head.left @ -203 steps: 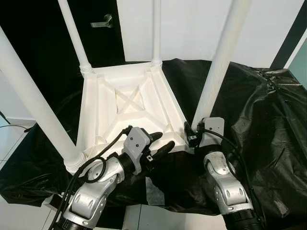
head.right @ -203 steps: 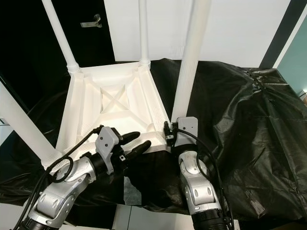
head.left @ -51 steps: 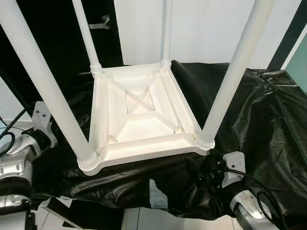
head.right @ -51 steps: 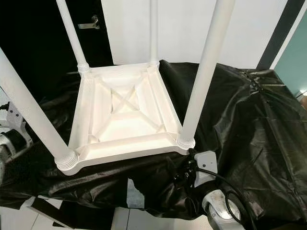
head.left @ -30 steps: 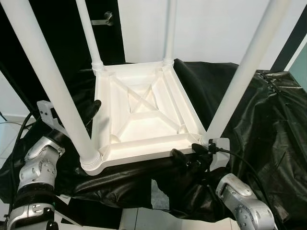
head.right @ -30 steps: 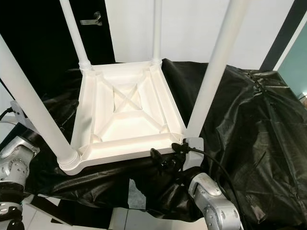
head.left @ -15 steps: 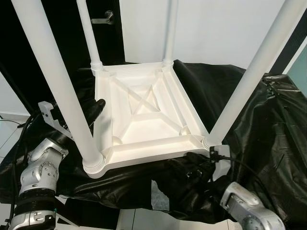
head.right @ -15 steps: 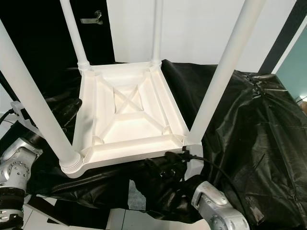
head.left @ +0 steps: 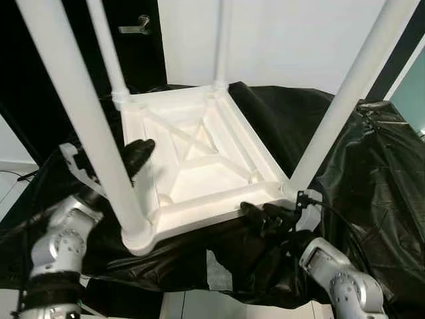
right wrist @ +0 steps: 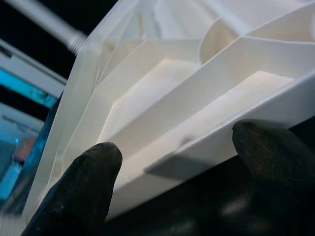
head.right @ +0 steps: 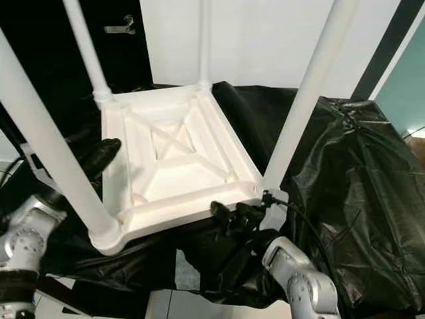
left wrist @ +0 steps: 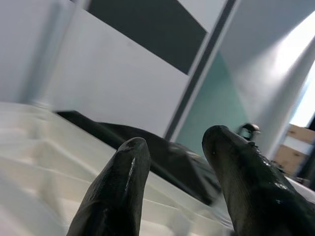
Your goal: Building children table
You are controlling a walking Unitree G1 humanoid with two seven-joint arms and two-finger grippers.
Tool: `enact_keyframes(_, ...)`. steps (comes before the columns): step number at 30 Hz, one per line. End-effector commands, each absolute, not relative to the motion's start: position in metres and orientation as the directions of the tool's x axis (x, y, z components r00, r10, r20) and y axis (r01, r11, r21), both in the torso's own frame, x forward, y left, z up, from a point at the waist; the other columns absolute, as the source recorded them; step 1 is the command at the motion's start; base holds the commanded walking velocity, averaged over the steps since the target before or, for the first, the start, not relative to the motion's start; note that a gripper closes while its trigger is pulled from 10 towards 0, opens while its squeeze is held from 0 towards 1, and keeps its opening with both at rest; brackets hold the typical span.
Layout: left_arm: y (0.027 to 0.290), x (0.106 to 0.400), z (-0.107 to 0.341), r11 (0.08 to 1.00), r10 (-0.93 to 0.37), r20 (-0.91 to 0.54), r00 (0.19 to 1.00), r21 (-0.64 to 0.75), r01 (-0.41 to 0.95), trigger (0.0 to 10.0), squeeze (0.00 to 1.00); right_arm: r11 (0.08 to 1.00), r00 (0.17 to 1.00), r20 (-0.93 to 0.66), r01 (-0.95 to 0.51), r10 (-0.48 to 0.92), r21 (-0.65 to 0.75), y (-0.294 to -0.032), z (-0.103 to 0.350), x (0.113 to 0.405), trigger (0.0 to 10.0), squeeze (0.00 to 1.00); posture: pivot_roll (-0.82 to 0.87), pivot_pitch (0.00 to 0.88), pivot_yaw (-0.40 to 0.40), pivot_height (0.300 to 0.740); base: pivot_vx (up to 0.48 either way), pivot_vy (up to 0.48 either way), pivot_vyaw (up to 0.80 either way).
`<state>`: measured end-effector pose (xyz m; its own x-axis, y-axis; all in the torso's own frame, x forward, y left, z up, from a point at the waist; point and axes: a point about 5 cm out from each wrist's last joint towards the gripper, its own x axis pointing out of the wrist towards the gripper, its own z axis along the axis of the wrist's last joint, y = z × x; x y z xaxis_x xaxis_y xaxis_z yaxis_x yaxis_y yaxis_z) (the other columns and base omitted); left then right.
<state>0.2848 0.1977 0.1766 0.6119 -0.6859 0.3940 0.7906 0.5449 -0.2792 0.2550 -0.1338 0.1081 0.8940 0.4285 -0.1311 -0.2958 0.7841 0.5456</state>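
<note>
Where black sheet (head.left: 345,153) covers surface, upturned white table (head.left: 199,159) rests.

Your two head cameras look forward and down from close above the upturned white table (head.left: 199,159), which lies on a bench under a black sheet (head.left: 358,166); both share that scene, the right eye sitting slightly further right. Your left wrist camera looks along the left tool (left wrist: 172,191) past its parted fingers, low across the table's underside toward a far wall. Your right wrist camera sits very near the table's rim, looking down and across at it between the right tool's (right wrist: 172,182) spread fingertips.
</note>
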Motion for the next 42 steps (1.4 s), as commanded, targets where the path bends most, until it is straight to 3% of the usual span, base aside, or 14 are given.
enact_keyframes(1,0.182,0.272,0.177,0.358,-0.798,0.438,0.414,-0.209,0.910,10.0,0.00,0.778,0.898,-0.136,-0.278,0.419,0.563,-0.134,0.107,0.259,10.0,0.00,0.02,0.000,-0.045,0.740,0.000,0.000,0.00)
enact_keyframes(12,0.131,0.230,0.174,0.245,-0.832,0.441,0.337,-0.253,0.936,10.0,0.00,0.778,0.895,-0.109,-0.309,0.432,0.547,-0.148,0.103,0.289,10.0,0.00,0.05,0.000,-0.044,0.740,0.000,0.000,0.00)
enact_keyframes(24,0.076,0.226,0.176,0.307,-0.834,0.405,0.374,-0.221,0.926,10.0,0.00,0.752,0.858,-0.045,-0.423,0.512,0.506,-0.157,0.109,0.312,10.0,0.00,0.08,0.000,-0.035,0.740,0.000,0.000,0.00)
enact_keyframes(29,0.042,0.230,0.180,0.309,-0.828,0.416,0.376,-0.221,0.925,10.0,0.00,0.747,0.862,-0.014,-0.431,0.507,0.505,-0.153,0.110,0.323,10.0,0.00,0.08,0.000,-0.016,0.740,0.000,0.000,0.00)
enact_keyframes(39,0.038,0.232,0.175,0.352,-0.845,0.360,0.395,-0.182,0.918,10.0,0.00,0.746,0.862,0.025,-0.451,0.505,0.490,-0.144,0.112,0.328,10.0,0.00,0.08,0.001,0.001,0.740,0.000,0.000,0.00)
enact_keyframes(42,0.067,0.243,0.169,0.410,-0.865,0.273,0.420,-0.098,0.907,10.0,0.00,0.820,0.895,0.030,-0.421,0.445,0.389,-0.160,0.116,0.323,10.0,0.00,0.09,0.000,-0.001,0.740,0.000,0.000,0.00)
